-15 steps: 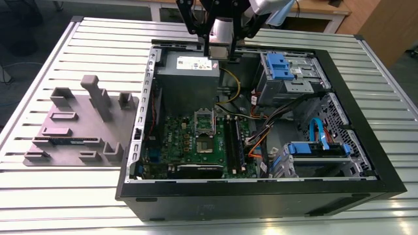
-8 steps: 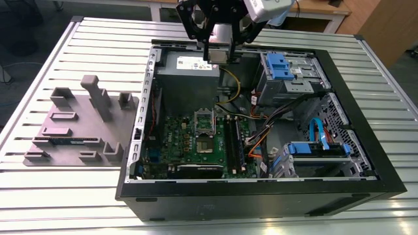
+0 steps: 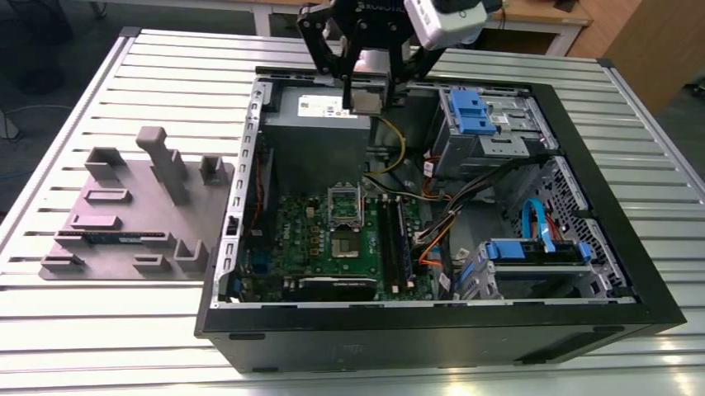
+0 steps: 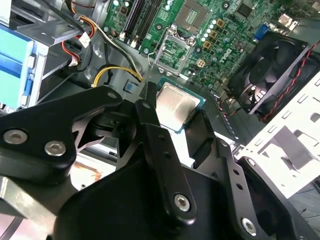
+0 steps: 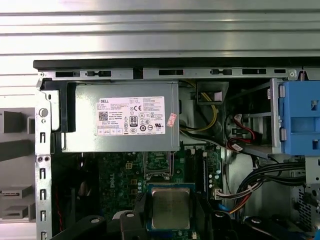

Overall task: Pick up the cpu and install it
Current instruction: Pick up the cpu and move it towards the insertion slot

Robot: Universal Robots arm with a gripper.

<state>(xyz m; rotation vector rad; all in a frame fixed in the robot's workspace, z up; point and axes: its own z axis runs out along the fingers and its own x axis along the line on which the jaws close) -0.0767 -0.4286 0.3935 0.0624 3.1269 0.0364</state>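
Observation:
My gripper [image 3: 367, 97] hangs over the far end of the open computer case, above the grey power supply [image 3: 317, 115], and it is shut on the cpu [image 3: 366, 101]. In both wrist views the cpu [image 4: 176, 106] [image 5: 170, 207] is a flat silver square with a thin green rim, pinched between the black fingers [image 4: 148, 112]. On the green motherboard [image 3: 303, 239] the dark socket [image 3: 346, 237] lies bare, with its metal frame [image 3: 345, 200] flipped open. The socket [image 4: 193, 14] and its frame [image 4: 173, 52] lie well ahead of the held cpu.
The black case wall [image 3: 441, 334] rings the motherboard. Blue drive bays [image 3: 476, 115] and cable bundles [image 3: 474, 194] fill the exterior view's right side. A black fan [image 4: 272, 67] sits near the board. A grey fixture plate [image 3: 132, 223] lies on the slatted table [image 3: 66, 330] at the exterior view's left.

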